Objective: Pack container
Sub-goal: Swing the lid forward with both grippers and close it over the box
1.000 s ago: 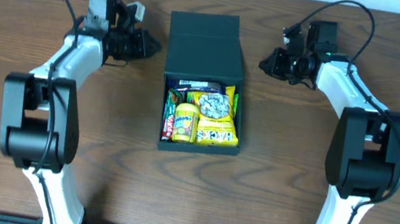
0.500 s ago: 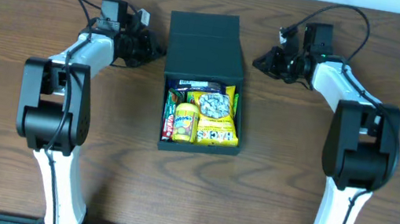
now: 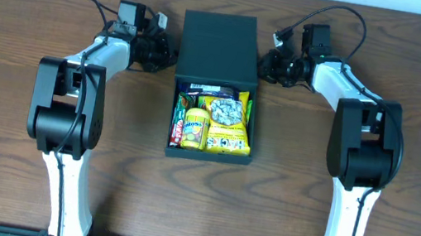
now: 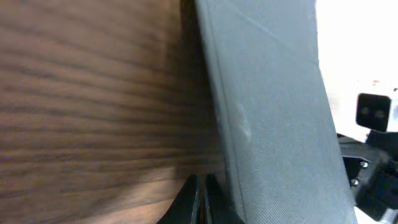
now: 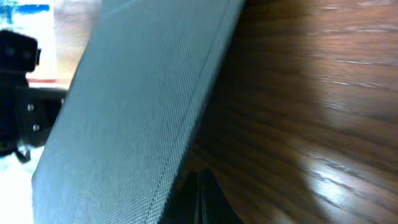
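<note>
The left gripper (image 3: 172, 52) is moving in with its fingers (image 4: 186, 205) pressed together on nothing, tips tucked low at the side edge of the container's lid (image 3: 217, 44). Just ahead of those tips the lid's grey-black panel (image 4: 273, 124) is slanting up off the wooden table (image 4: 93, 93). Straight across the lid, the right gripper (image 3: 265, 63) is mirroring it, fingers (image 5: 208, 202) also together and empty, nosing in under the opposite edge of the lid (image 5: 137, 106). Whether either pair is actually touching the lid, I cannot tell. The container (image 3: 207, 156) is lying between the two grippers, its open tray reaching back towards the arm bases and showing yellow snack packets (image 3: 226, 125) inside.
</note>
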Robot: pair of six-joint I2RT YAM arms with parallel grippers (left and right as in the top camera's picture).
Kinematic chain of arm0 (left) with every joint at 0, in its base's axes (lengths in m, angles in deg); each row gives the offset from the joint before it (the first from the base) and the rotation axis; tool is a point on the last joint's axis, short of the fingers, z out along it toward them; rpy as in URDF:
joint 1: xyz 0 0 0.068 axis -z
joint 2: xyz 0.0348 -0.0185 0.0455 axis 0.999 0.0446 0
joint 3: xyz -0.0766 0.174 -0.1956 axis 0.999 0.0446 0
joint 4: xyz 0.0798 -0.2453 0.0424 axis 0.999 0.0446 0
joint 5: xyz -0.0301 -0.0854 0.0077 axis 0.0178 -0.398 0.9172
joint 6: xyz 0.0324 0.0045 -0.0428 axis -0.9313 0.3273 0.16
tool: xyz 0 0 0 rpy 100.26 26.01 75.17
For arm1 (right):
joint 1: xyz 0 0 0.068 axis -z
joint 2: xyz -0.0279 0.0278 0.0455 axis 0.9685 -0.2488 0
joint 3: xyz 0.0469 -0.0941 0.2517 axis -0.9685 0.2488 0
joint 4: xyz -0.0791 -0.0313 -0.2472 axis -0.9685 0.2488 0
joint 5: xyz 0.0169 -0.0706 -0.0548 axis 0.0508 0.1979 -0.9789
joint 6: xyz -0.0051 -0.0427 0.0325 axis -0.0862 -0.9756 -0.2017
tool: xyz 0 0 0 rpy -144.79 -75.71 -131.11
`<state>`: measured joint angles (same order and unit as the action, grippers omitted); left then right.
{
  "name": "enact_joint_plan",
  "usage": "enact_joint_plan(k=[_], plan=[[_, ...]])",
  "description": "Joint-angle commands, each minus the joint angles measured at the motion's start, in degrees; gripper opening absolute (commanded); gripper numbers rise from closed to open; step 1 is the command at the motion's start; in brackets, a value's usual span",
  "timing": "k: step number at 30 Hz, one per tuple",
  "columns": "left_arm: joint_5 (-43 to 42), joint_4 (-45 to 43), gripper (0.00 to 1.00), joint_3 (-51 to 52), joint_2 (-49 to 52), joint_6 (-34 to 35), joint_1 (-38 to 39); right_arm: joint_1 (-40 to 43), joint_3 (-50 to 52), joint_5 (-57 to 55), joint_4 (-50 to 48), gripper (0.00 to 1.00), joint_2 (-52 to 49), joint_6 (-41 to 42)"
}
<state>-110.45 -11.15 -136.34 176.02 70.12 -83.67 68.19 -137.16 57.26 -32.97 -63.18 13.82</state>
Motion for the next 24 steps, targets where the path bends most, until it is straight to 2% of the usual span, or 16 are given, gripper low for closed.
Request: enact_joint_plan(k=[1,8,11,15,24], plan=[[-4.74,-0.5,0.05,-3.72,0.9,-2.49,0.09,0.92,-1.4,7.37,-0.42,0.02,-0.96,-3.93],[-10.16,1.64,0.05,-8.31,-0.04,-9.2,0.0,4.07,-2.29,18.25,-2.95,0.02,-0.17,-7.06],[-10.14,4.7,0.06,-9.44,-1.95,-13.25,0.0,4.98,-2.29,18.43,-2.47,0.02,1.9,-8.55],[-9.88,8.76,0.06,-9.49,-5.88,-18.91,0.09,4.94,-2.29,17.97,1.44,0.02,7.69,-14.75],[-9.88,15.85,0.06,-9.49,-12.83,-26.49,0.46,4.57,-2.29,15.04,10.05,0.02,15.87,-21.31]])
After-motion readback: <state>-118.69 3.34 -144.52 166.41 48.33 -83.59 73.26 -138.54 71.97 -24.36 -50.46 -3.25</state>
